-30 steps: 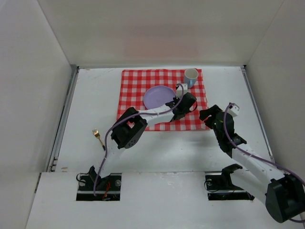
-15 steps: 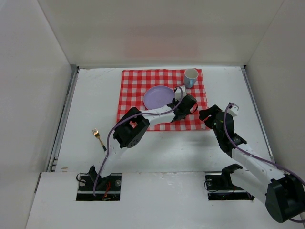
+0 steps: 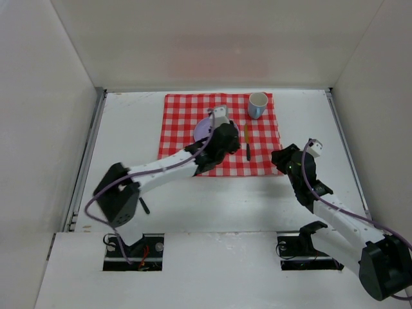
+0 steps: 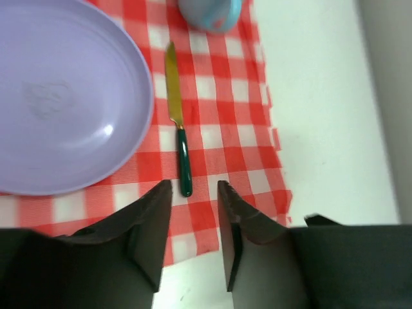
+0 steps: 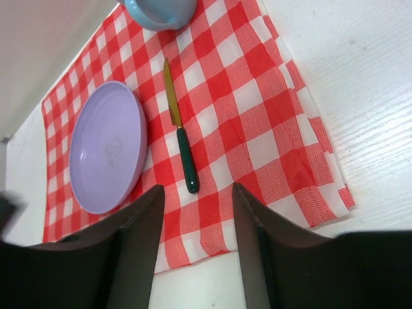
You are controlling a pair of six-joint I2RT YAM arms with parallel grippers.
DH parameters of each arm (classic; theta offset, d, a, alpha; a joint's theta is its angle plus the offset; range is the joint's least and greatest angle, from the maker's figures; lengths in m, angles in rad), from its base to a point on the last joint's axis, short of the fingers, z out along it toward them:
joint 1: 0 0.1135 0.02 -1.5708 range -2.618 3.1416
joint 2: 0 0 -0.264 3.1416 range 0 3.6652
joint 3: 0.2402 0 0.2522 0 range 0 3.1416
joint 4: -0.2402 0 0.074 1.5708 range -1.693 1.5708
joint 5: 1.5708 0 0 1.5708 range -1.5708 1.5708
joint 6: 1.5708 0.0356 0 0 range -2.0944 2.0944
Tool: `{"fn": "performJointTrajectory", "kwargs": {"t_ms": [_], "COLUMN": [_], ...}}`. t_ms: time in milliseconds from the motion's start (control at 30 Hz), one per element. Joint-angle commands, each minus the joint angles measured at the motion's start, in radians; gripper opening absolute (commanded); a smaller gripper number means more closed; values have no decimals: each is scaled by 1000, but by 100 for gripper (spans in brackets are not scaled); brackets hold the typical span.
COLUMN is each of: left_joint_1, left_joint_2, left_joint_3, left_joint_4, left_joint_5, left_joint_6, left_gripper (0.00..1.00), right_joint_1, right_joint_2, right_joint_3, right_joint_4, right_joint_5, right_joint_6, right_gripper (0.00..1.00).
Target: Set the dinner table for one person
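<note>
A red-checked cloth (image 3: 183, 109) lies on the white dinner table (image 3: 129, 129). On it are a lavender plate (image 3: 205, 127), a light-blue cup (image 3: 258, 104), and a knife (image 3: 247, 143) with a gold blade and green handle, just right of the plate. My left gripper (image 3: 219, 151) hangs above the middle of the cloth, open and empty. In the left wrist view (image 4: 193, 187) the knife handle (image 4: 183, 158) ends just ahead of its fingertips. My right gripper (image 3: 286, 161) is open and empty off the cloth's near right corner; it also shows in the right wrist view (image 5: 198, 193).
The left arm's elbow (image 3: 119, 196) lies over the spot where a gold fork lay; only a short dark stick (image 3: 145, 206) shows beside it. Metal rails (image 3: 87, 161) run along the table's sides, and white walls stand on three sides.
My left gripper has drawn back to the left from the spot right of the plate, and the knife now lies uncovered there. The left elbow swung left over the fork. The right arm has not moved.
</note>
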Motion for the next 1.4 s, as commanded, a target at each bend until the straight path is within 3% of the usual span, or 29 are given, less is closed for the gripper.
{"fn": "performJointTrajectory", "kwargs": {"t_ms": [0, 67, 167, 300, 433, 767, 1367], "left_joint_1": [56, 98, 175, 302, 427, 617, 672], "left_joint_2": [-229, -388, -599, -849, -981, -897, -751], "left_joint_3": [-212, -390, -574, -743, -836, -899, -869], "left_joint_4": [30, -19, -207, -490, -647, -615, -661], "left_joint_5": [-55, -81, -139, -153, -117, 29, 72], "left_joint_6": [37, 22, -62, -191, -259, -259, -299], "left_gripper": [26, 19, 17, 17, 24, 30, 29], "right_joint_1": [22, 31, 65, 85, 119, 155, 169], "right_joint_2": [-5, 6, 21, 59, 95, 136, 113], "right_joint_3": [5, 11, 21, 31, 51, 80, 74], "right_joint_4": [59, 63, 73, 88, 90, 85, 77], "right_joint_5": [17, 11, 14, 13, 14, 5, 8], "right_joint_6": [-3, -8, -22, -31, -55, -83, -84], "right_gripper": [42, 32, 31, 38, 45, 48, 50]}}
